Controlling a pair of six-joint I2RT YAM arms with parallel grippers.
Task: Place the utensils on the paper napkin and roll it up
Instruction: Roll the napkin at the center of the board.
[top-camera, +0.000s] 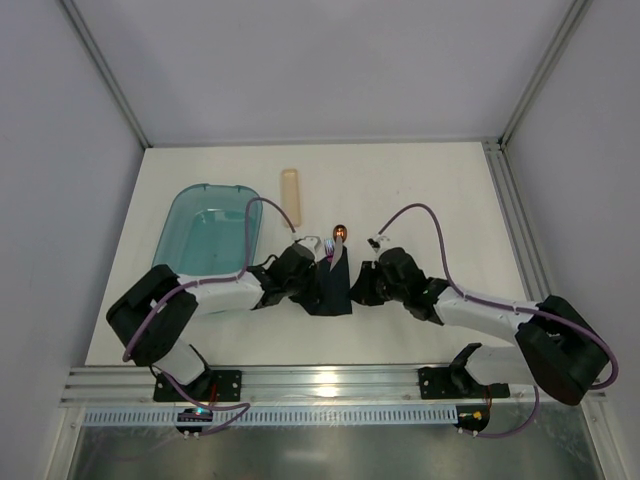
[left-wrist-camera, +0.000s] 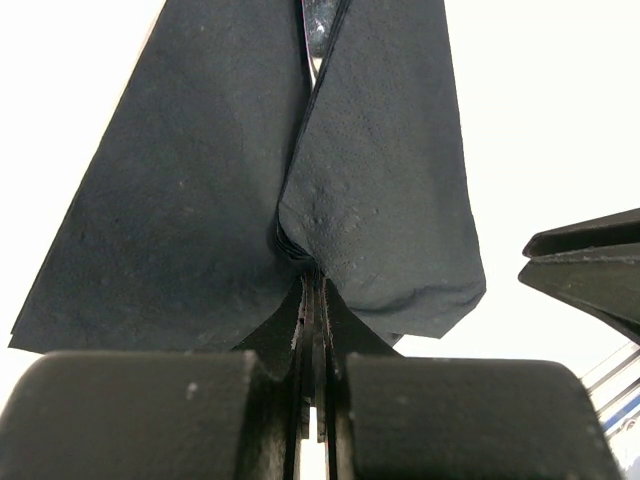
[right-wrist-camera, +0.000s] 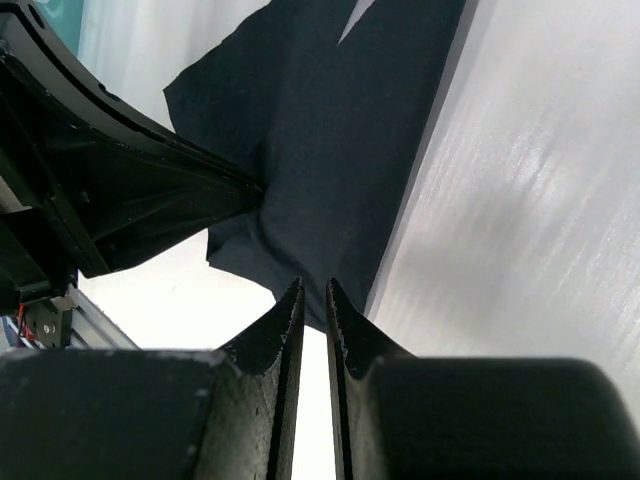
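Where the left gripper (left-wrist-camera: 312, 288) clamps it, the paper napkin (left-wrist-camera: 390, 200) bunches into a deep crease; thin, matte, near-black, wrapped over the utensils (top-camera: 334, 244) at the middle of the table (top-camera: 440, 200); copper spoon (top-camera: 340, 234) bowl pokes out the far end; right gripper (right-wrist-camera: 314, 295) just right of the napkin, fingers almost together, gripping nothing; teal tub (top-camera: 205, 235) to the left.
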